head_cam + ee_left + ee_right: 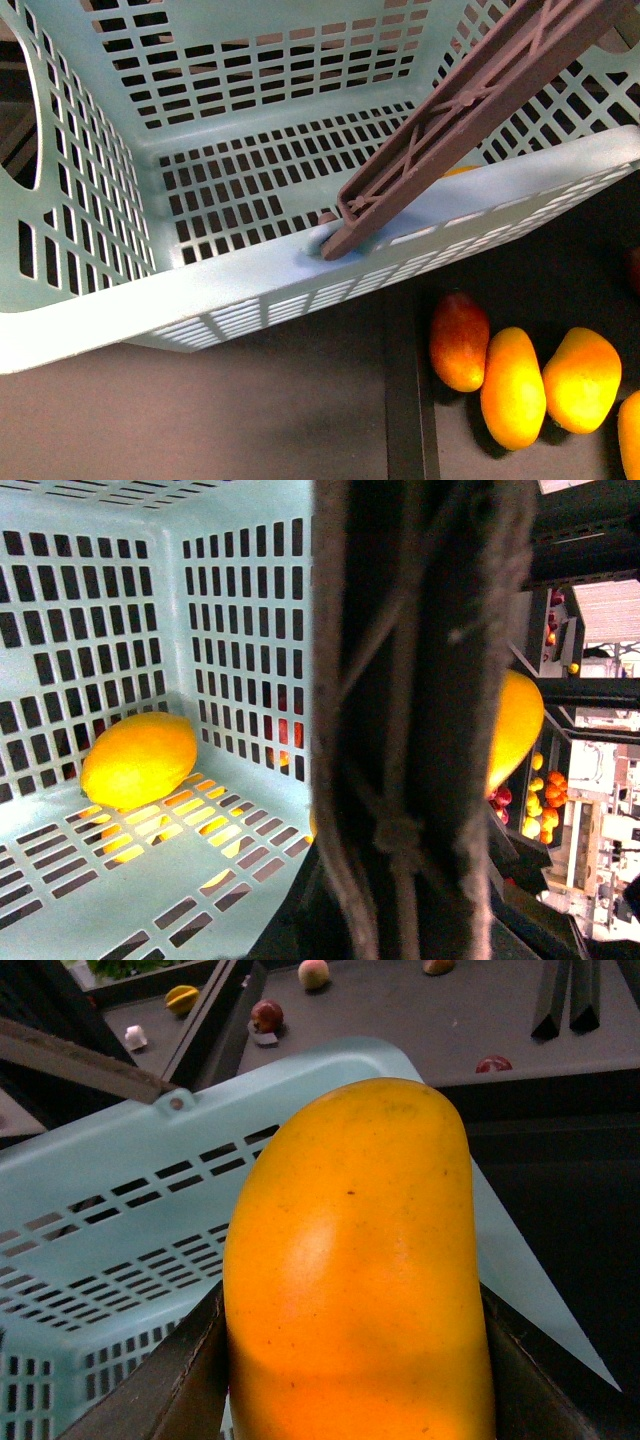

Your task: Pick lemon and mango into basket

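**A:** From left to right, where is everything?

**B:** The lemon (138, 758) lies already on the slotted floor of the basket (90, 330), near a corner. Next, the brown handle (470, 110) leans across the rim. Then the right gripper (355, 1370) clamps the mango (350, 1230) between its dark fingers (175, 1385), close to the rim. I cannot tell if it is above the rim or just outside. For the left gripper, I cannot tell wide or narrow.

**A:** How to finish well?

**B:** I think the mango should pass over the rim, clear of the handle, go low, and only then be released, apart from the lemon.

**A:** And around?

**B:** A dark shelf (250, 420) is under the basket. At right, a red-blushed mango (458, 340) lies just beside yellow mangoes (512, 388). Farther, a grey display shelf (400, 1020) carries small scattered fruits.
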Robot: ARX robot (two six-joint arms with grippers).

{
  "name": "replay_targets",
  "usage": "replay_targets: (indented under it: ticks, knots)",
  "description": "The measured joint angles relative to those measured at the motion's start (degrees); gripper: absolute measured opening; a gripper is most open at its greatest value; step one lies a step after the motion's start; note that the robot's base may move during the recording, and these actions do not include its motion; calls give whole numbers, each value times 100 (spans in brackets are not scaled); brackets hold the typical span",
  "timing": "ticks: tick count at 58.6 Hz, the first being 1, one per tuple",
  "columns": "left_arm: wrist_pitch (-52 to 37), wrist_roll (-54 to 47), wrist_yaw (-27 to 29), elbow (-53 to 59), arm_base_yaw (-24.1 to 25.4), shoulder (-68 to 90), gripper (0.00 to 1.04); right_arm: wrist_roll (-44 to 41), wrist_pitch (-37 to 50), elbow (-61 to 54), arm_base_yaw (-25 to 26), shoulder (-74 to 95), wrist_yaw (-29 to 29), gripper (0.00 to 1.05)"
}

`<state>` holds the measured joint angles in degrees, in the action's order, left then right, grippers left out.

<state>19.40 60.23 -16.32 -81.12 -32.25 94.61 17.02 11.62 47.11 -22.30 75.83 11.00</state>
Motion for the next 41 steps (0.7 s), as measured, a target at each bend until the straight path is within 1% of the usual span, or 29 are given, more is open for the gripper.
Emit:
replay_targets:
  ticks: [10,16,25,26,27,30,36,39,41]
  knots:
    - [0,4,-4,0,0,0,5,20,2,258,-59,463,295,58]
    - [0,4,11,0,2,0,5,103,13,271,-103,584,249,59]
    - [0,2,7,0,2,0,5,306,28,247,-81,487,195,91]
    - [0,2,0,0,0,0,5,339,22,205,-50,413,177,96]
    - [0,-11,-2,0,0,0,5,369,-7,173,-33,350,177,98]
    - [0,-4,-20,0,-7,2,5,428,-96,4,66,90,146,96]
    - [4,9,-2,0,-4,2,5,638,-507,-472,330,-721,168,96]
    - [4,-4,31,0,-4,2,5,748,-859,-756,413,-1268,238,96]
    - [4,-9,44,0,-4,2,5,887,-1241,-957,431,-1775,308,96]
